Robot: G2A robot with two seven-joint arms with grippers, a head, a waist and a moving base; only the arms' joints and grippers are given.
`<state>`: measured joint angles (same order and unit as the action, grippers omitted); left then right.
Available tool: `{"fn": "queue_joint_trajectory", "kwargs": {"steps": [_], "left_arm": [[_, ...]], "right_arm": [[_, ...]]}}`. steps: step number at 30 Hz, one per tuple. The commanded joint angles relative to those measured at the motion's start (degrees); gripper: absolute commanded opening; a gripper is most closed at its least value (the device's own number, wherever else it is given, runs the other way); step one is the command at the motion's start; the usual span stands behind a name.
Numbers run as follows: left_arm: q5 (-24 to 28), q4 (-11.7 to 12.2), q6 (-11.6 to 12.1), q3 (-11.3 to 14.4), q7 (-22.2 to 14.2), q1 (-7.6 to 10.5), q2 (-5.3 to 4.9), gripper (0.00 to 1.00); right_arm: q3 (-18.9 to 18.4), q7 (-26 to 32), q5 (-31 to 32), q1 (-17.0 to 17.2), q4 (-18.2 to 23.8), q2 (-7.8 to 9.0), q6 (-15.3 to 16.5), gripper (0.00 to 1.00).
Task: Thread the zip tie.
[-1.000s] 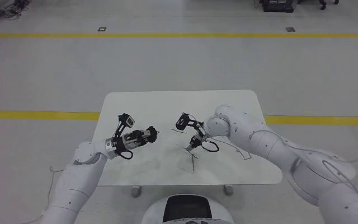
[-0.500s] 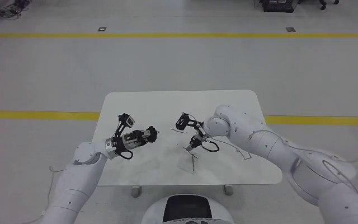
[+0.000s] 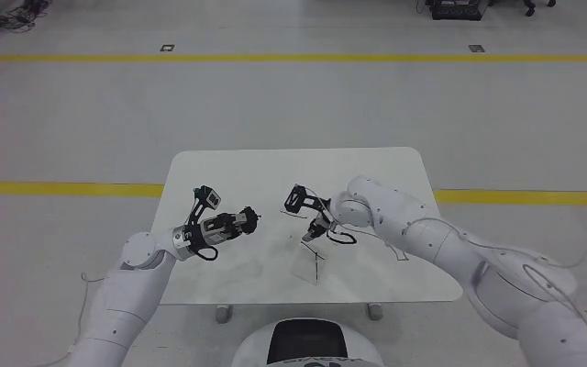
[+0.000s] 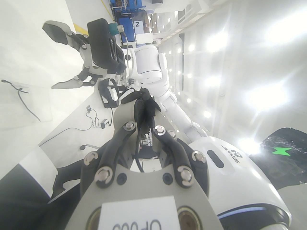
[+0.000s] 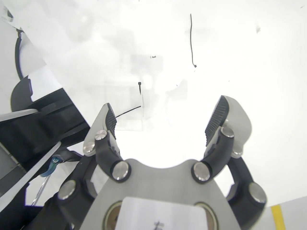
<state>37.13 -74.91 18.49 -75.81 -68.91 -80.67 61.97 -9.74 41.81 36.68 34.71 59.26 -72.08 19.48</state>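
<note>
White table (image 3: 275, 165) stands on a grey floor (image 3: 275, 101) with yellow lines (image 3: 275, 58). Your left gripper (image 3: 254, 218) hangs over the table's left side. Its fingers (image 4: 124, 132) are squeezed together on a thin black zip tie (image 4: 137, 155). Your right gripper (image 5: 165, 118) is low over the middle of the table, with its fingers wide apart. Near it, a second zip tie (image 5: 139, 87) pokes up at a clear sheet (image 3: 304, 268). A third zip tie (image 5: 191, 39) lies flat on the table, farther away.

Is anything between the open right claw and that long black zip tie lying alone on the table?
Nothing visible. The right gripper is open above the white table, with only bare tabletop between it and the long black zip tie.
</note>
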Motion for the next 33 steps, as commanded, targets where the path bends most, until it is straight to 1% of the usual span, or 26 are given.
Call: {"fn": "queue_joint_trajectory", "kwargs": {"steps": [1,3,4,6,7,10,11,12,24,25,27,29,33], "left_arm": [[0.00,0.00,0.00,0.00,0.00,0.00,0.00,0.00],[0.00,0.00,0.00,0.00,0.00,0.00,0.00,0.00],[0.00,0.00,0.00,0.00,0.00,0.00,0.00,0.00],[0.00,0.00,0.00,0.00,0.00,0.00,0.00,0.00],[0.00,0.00,0.00,0.00,0.00,0.00,0.00,0.00],[0.00,0.00,0.00,0.00,0.00,0.00,0.00,0.00],[0.00,0.00,0.00,0.00,0.00,0.00,0.00,0.00],[0.00,0.00,0.00,0.00,0.00,0.00,0.00,0.00],[0.00,0.00,0.00,0.00,0.00,0.00,0.00,0.00],[0.00,0.00,0.00,0.00,0.00,0.00,0.00,0.00],[0.00,0.00,0.00,0.00,0.00,0.00,0.00,0.00],[0.00,0.00,0.00,0.00,0.00,0.00,0.00,0.00],[0.00,0.00,0.00,0.00,0.00,0.00,0.00,0.00]], "right_arm": [[0.00,-2.87,0.90,0.37,-2.74,-0.91,0.00,1.00],[0.00,-6.61,1.47,0.91,-4.48,-1.79,0.00,1.00],[0.00,-8.09,1.86,1.17,-6.21,-2.39,0.00,1.00],[0.00,-11.45,2.02,1.66,-8.24,-3.31,0.00,1.00],[0.00,-13.17,2.04,1.87,-10.14,-3.95,0.00,1.00],[0.00,-17.51,2.41,2.71,-14.07,-5.46,0.00,1.00],[0.00,-19.73,3.44,3.16,-15.55,-6.11,0.00,1.00],[0.00,-20.54,3.92,3.49,-16.08,-6.42,0.00,1.00],[0.00,-20.54,3.92,3.49,-16.08,-6.42,0.00,1.00],[-0.16,-21.07,4.04,3.73,-16.04,-6.41,-0.43,1.00],[-0.68,-23.17,5.27,3.97,-16.24,-6.39,-0.80,1.00],[-1.20,-26.50,6.94,4.25,-17.27,-6.60,-1.38,1.00],[-2.14,-33.63,8.58,4.70,-20.69,-7.71,0.00,1.00]]}}
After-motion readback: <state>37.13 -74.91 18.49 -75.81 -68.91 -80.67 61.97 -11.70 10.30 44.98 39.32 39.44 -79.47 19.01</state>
